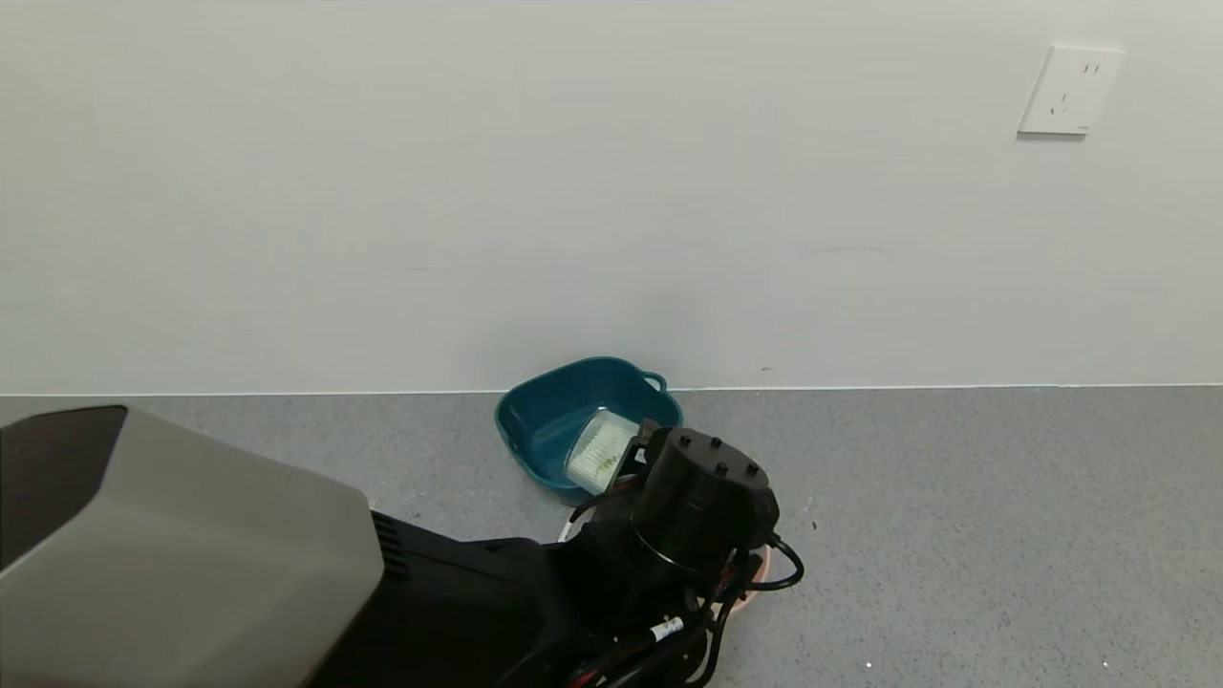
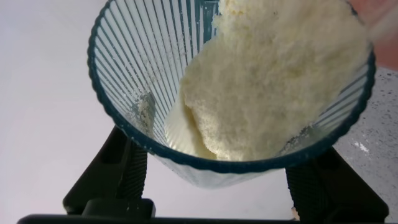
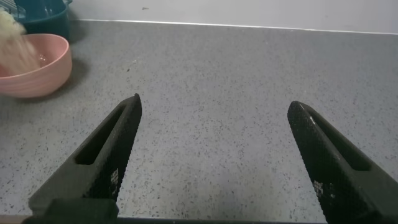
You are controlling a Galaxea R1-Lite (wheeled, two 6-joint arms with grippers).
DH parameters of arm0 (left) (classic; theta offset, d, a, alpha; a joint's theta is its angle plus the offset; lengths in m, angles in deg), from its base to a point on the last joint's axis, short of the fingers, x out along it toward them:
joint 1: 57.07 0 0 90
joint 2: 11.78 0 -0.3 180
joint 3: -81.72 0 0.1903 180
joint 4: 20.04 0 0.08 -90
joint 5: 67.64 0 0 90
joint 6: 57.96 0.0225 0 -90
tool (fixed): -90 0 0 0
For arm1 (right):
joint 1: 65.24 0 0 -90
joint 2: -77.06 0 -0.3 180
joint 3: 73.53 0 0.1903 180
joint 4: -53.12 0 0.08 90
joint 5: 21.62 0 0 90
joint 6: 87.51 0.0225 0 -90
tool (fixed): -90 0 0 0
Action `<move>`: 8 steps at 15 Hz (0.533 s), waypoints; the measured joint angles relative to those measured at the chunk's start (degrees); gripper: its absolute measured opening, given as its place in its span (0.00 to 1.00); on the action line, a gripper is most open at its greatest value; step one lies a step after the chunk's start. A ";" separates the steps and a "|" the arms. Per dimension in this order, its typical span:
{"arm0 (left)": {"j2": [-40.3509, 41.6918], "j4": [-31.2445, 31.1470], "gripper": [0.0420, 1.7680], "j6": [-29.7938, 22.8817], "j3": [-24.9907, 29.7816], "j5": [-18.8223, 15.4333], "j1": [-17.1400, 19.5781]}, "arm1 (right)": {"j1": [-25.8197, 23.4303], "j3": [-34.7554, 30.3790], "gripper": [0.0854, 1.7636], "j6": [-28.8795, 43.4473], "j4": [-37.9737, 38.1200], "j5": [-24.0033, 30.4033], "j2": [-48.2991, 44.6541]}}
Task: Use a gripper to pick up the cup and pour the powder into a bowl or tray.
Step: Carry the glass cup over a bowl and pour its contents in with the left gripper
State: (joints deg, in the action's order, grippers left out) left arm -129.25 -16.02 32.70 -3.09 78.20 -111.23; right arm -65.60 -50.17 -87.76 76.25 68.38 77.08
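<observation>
The ribbed, clear blue-green cup (image 2: 155, 81) fills most of the frame, its dark rim facing the camera, clamped between the two black fingers (image 2: 118, 171) of the left pincer (image 2: 217, 180) at about seven and five o'clock. Cream-white powder (image 2: 273, 81) lies heaped against the cup's wall from twelve to four o'clock. Speckled grey counter (image 2: 379, 137) shows at three o'clock; pale wall lies behind.

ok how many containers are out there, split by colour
pink: 1, the bowl
dark teal: 1, the tray
clear blue-green: 1, the cup, tipped in the left tool with powder inside
total: 3
</observation>
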 joint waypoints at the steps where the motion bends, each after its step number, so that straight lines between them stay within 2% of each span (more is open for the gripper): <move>1: -0.17 -0.02 0.71 0.07 0.09 0.00 -0.24 | 0.02 0.00 0.97 0.00 0.00 0.00 0.00; 6: -0.91 0.02 0.71 0.77 -0.07 0.30 -0.60 | 0.00 0.00 0.97 -0.02 0.00 0.00 0.00; 8: -1.06 0.02 0.71 1.43 -0.18 2.34 -0.82 | 0.02 0.00 0.97 0.00 0.00 0.00 0.00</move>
State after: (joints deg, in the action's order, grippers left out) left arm -130.31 -16.00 34.13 -3.27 80.54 -112.05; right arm -65.57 -50.17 -87.76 76.25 68.38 77.08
